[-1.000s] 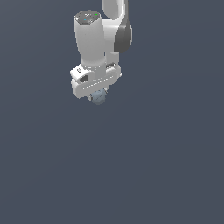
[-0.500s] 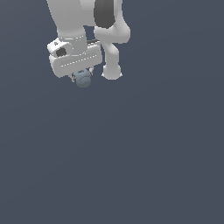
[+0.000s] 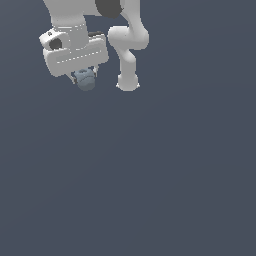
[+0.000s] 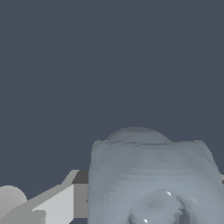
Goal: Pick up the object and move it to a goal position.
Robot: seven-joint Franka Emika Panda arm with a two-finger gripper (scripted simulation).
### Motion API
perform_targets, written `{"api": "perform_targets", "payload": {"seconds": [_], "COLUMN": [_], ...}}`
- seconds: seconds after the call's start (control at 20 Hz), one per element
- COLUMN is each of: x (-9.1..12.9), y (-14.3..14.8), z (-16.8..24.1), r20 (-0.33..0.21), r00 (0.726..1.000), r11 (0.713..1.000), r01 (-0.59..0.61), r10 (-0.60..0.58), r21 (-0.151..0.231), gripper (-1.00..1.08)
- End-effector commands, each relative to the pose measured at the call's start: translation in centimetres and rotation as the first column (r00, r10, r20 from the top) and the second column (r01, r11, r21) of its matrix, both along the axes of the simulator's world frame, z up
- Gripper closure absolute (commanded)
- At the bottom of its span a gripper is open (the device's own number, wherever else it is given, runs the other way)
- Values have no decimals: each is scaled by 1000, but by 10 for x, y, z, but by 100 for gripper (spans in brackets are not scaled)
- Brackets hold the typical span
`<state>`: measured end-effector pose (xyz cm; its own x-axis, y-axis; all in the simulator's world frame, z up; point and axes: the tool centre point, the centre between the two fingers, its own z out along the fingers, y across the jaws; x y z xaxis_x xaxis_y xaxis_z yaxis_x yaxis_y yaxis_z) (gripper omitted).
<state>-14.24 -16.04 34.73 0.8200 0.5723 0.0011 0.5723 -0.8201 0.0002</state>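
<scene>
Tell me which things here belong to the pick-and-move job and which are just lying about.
Part of the job:
- the lump, pale blue-grey, held under the gripper and filling much of the wrist view
- the gripper, closed on the lump

Just lying about:
- nothing loose; besides these, only the arm and the plain dark ground show

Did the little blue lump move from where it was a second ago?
Yes. The lump, held in the gripper, has shifted toward the exterior view's left and upward, judged against the picture's edges; the plain background offers no fixed landmark.
</scene>
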Motion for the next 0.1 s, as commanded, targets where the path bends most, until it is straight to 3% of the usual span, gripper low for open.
{"api": "perform_targets", "payload": {"seconds": [0.0,0.05], "x": [0,0], "y": [-1,-1], "z": [1,1], "r20": [-1,-1], "r00": [1000,1000], "r11": [1000,1000], "r01": [-1,-1], "r10": [1,1], "r21": [0,0], "gripper": [108,108]}}
